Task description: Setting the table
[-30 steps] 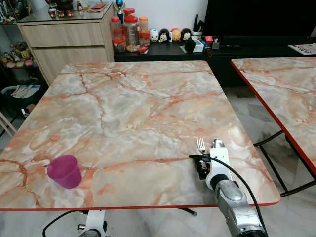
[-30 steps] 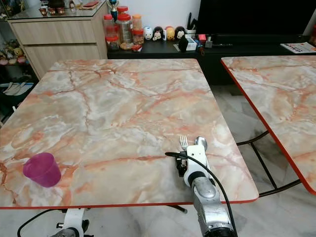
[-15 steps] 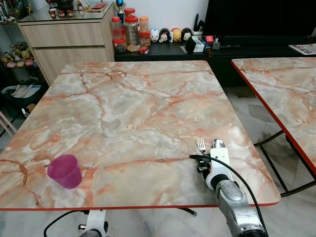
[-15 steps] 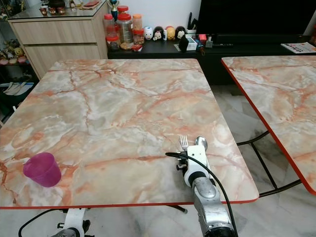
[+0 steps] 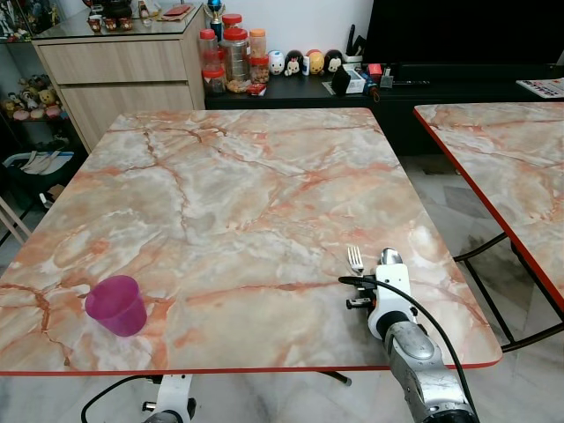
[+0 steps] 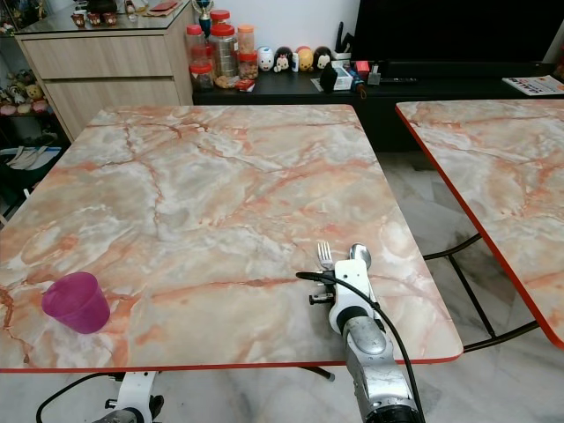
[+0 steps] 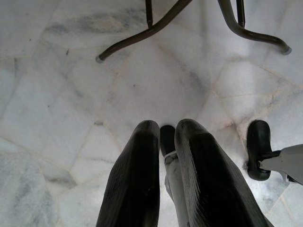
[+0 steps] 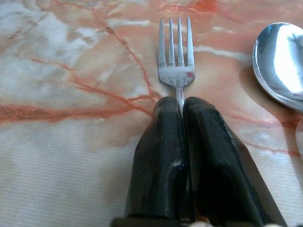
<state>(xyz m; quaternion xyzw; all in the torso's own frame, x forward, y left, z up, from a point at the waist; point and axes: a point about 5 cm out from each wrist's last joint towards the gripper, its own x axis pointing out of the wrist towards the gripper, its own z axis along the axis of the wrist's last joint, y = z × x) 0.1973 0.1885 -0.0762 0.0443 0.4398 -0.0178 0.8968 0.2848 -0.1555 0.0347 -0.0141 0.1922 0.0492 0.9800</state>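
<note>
marble table (image 5: pixel 220 203) — right pincer (image 8: pixel 182 106) clamps fork (image 8: pixel 176 56), spoon (image 8: pixel 280 64) beside

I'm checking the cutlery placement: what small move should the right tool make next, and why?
Probably lift the fork. The right tool is shut on the fork, which seems to lie flat on the table beside the spoon, apparently not yet lifted.

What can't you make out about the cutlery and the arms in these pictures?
- Fork handle: right wrist view, hidden between the right tool's fingers.
- Spoon: right wrist view, bowl cut by the frame edge; eye views, handle behind the wrist.
- Left tool: left wrist view, hangs over the floor.
</note>
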